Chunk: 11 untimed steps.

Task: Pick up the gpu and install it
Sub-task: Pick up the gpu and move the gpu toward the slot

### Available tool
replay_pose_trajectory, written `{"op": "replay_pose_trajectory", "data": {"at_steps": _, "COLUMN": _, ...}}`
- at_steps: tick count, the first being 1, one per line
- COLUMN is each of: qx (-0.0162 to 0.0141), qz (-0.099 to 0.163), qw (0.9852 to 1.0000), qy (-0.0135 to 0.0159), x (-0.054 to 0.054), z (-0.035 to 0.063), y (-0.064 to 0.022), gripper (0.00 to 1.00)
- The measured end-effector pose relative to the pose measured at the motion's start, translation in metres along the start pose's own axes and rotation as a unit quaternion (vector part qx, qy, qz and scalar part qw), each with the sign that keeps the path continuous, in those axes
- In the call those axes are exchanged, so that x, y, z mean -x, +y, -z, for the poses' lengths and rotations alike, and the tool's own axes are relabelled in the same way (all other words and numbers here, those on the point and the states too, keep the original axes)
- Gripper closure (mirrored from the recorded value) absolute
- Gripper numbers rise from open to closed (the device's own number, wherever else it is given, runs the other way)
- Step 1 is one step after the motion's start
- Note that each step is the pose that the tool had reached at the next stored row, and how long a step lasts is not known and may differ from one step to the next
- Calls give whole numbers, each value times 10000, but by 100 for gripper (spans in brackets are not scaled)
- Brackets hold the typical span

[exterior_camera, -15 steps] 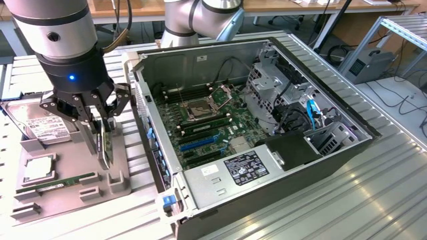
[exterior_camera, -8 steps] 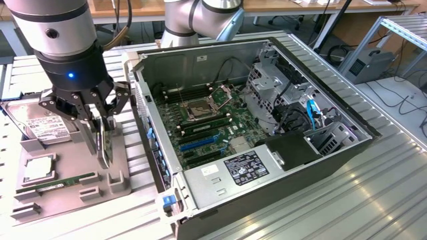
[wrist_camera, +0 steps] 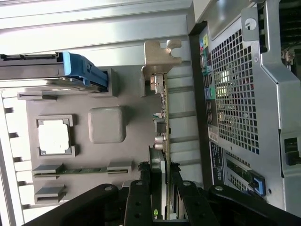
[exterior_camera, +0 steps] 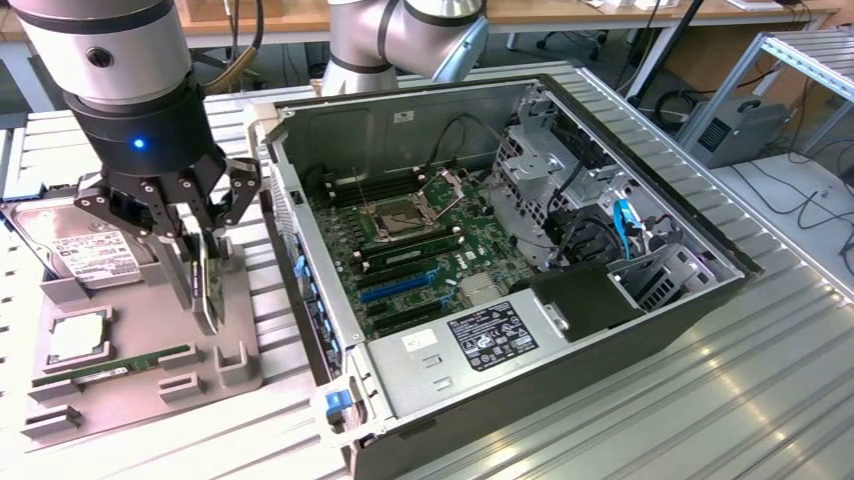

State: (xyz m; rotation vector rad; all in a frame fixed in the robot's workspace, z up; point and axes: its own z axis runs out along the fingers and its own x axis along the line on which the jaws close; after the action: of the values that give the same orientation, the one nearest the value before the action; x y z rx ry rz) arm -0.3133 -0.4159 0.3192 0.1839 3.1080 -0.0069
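A single robot arm reaches down over a grey holding tray point(exterior_camera: 134, 405) that sits on a ribbed metal table point(exterior_camera: 694, 420), at the exterior view's left. The arm's one tool point(exterior_camera: 198, 248) is pinching one graphics card point(exterior_camera: 208, 300), with a dark finger pressed against each face of the thin board. The card is held upright in the air above the tray, just beside the outer wall of the one open computer case point(exterior_camera: 534, 385). In the wrist view the tool point(wrist_camera: 164, 178) grips the same card point(wrist_camera: 164, 117) edge-on, and the card's silver metal bracket point(wrist_camera: 160, 54) is at the end farthest from the fingers. Three other parts rest in the tray: one hard drive point(exterior_camera: 87, 250) with a white label, one square processor chip point(exterior_camera: 78, 338) in a recess, and one narrow green memory stick point(exterior_camera: 114, 368) standing on its long edge. The case lies on its side with its panel off, showing one green main board point(exterior_camera: 427, 250) inside.
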Motion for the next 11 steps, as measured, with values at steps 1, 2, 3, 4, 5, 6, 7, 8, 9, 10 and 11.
{"op": "replay_pose_trajectory", "data": {"at_steps": 1, "qx": 0, "qz": 0, "qw": 10000, "qy": 0, "x": 0, "z": 9, "y": 0, "gripper": 73}}
{"op": "replay_pose_trajectory", "data": {"at_steps": 2, "qx": 0, "qz": 0, "qw": 10000, "qy": 0, "x": 0, "z": 17, "y": 0, "gripper": 73}}
{"op": "replay_pose_trajectory", "data": {"at_steps": 3, "qx": 0, "qz": 0, "qw": 10000, "qy": 0, "x": 0, "z": 23, "y": 0, "gripper": 73}}
{"op": "replay_pose_trajectory", "data": {"at_steps": 4, "qx": 0, "qz": 0, "qw": 10000, "qy": 0, "x": 1, "z": 31, "y": 0, "gripper": 73}}
{"op": "replay_pose_trajectory", "data": {"at_steps": 5, "qx": 0, "qz": 0, "qw": 10000, "qy": 0, "x": 1, "z": 37, "y": 0, "gripper": 73}}
{"op": "replay_pose_trajectory", "data": {"at_steps": 6, "qx": 0, "qz": 0, "qw": 10000, "qy": 0, "x": 1, "z": 43, "y": 0, "gripper": 73}}
{"op": "replay_pose_trajectory", "data": {"at_steps": 7, "qx": 0, "qz": 0, "qw": 10000, "qy": 0, "x": 1, "z": 48, "y": 0, "gripper": 73}}
{"op": "replay_pose_trajectory", "data": {"at_steps": 8, "qx": 0, "qz": 0, "qw": 10000, "qy": 0, "x": 2, "z": 53, "y": 0, "gripper": 73}}
{"op": "replay_pose_trajectory", "data": {"at_steps": 9, "qx": 0, "qz": 0, "qw": 10000, "qy": 0, "x": 2, "z": 58, "y": 0, "gripper": 73}}
{"op": "replay_pose_trajectory", "data": {"at_steps": 10, "qx": 0, "qz": 0, "qw": 10000, "qy": 0, "x": 2, "z": 63, "y": 0, "gripper": 73}}
{"op": "replay_pose_trajectory", "data": {"at_steps": 11, "qx": 0, "qz": 0, "qw": 10000, "qy": 0, "x": 2, "z": 68, "y": 0, "gripper": 73}}
